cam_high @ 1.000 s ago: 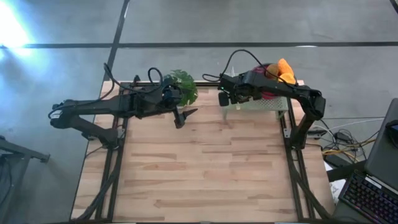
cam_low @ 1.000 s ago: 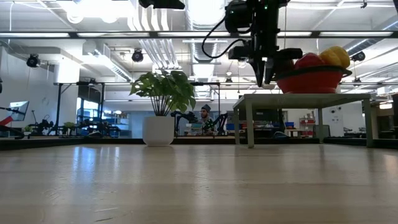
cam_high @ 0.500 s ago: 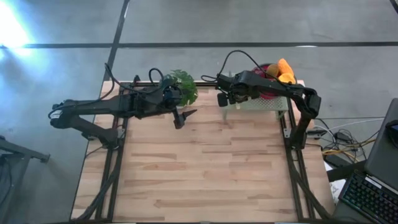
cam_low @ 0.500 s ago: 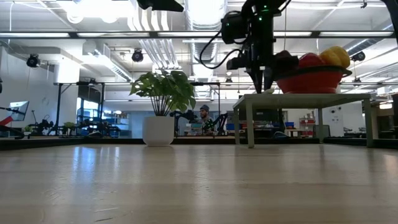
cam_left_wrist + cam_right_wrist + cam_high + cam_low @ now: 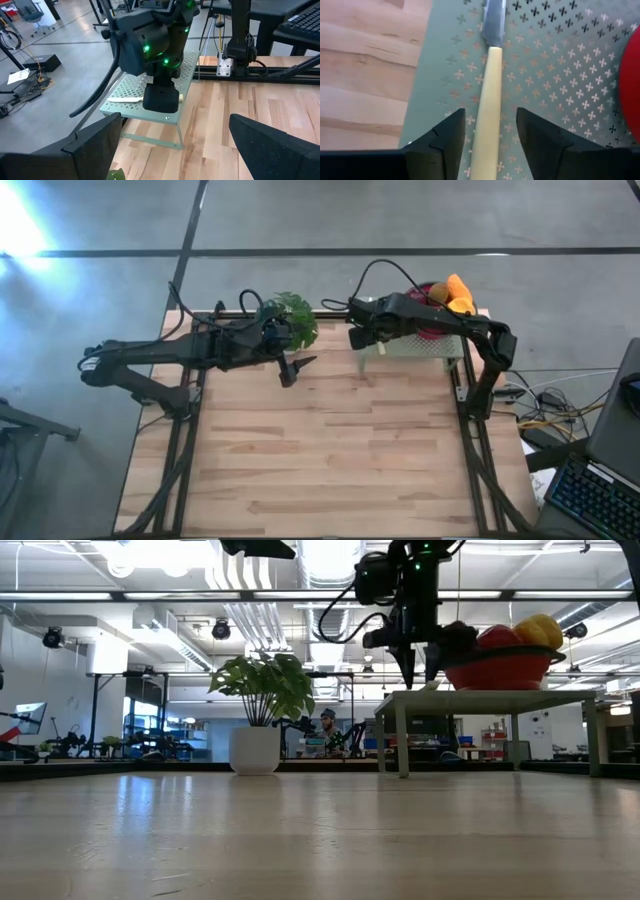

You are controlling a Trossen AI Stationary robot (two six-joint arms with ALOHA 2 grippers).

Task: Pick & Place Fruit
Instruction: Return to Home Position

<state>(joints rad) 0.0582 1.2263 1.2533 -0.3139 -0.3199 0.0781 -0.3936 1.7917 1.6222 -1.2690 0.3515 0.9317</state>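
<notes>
Fruit (image 5: pixel 515 633), red, maroon and yellow, heaps the bowl (image 5: pixel 500 670); left end effector (image 5: pixel 172 130) and right end effector (image 5: pixel 490 117) gape.

Above the shelf (image 5: pixel 480 696), the right gripper (image 5: pixel 418 674) hangs beside the piled fruit (image 5: pixel 520 633).

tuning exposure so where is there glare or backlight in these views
High view: blown-out glare on the floor at the picture's top left. Low view: bright ceiling lights backlight the right gripper into a silhouette; the table carries a soft sheen. Right wrist view: knife and shelf evenly lit.
</notes>
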